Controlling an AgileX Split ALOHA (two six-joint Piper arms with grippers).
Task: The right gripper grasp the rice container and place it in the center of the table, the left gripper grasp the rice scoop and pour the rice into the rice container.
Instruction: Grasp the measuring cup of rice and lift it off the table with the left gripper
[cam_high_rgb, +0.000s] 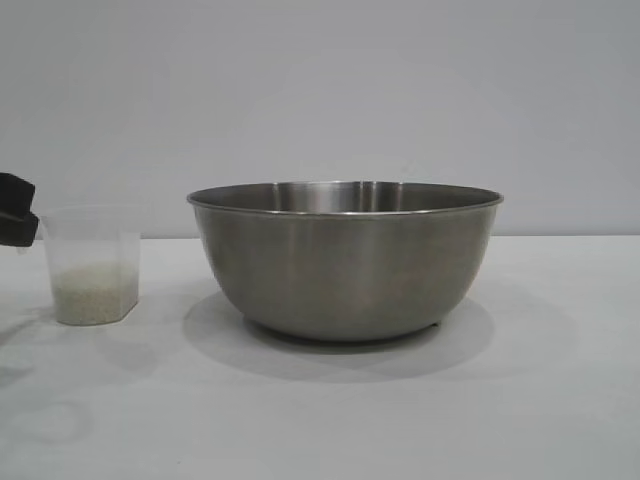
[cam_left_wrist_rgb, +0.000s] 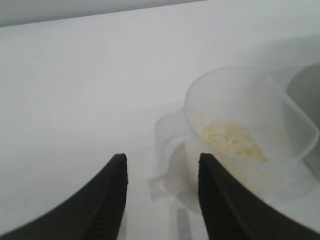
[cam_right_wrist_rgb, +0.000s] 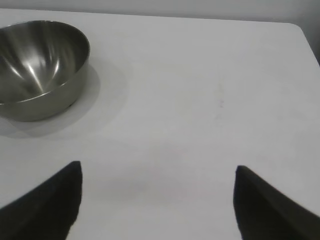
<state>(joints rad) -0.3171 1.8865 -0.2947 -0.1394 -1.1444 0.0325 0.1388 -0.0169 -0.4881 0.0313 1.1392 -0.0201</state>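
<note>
The rice container (cam_high_rgb: 345, 262), a large steel bowl, stands upright and empty in the middle of the table (cam_high_rgb: 560, 400); it also shows in the right wrist view (cam_right_wrist_rgb: 40, 70). The rice scoop (cam_high_rgb: 92, 265), a clear plastic cup, stands on the table to the bowl's left with rice (cam_high_rgb: 93, 297) in its bottom. My left gripper (cam_left_wrist_rgb: 161, 162) is open at the scoop's handle (cam_left_wrist_rgb: 167, 150). The loop lies between the fingers without touching either. My right gripper (cam_right_wrist_rgb: 157, 170) is wide open over bare table, well away from the bowl, with nothing between its fingers.
A plain grey wall (cam_high_rgb: 320, 90) runs behind the table. The table's far corner (cam_right_wrist_rgb: 295, 27) shows in the right wrist view.
</note>
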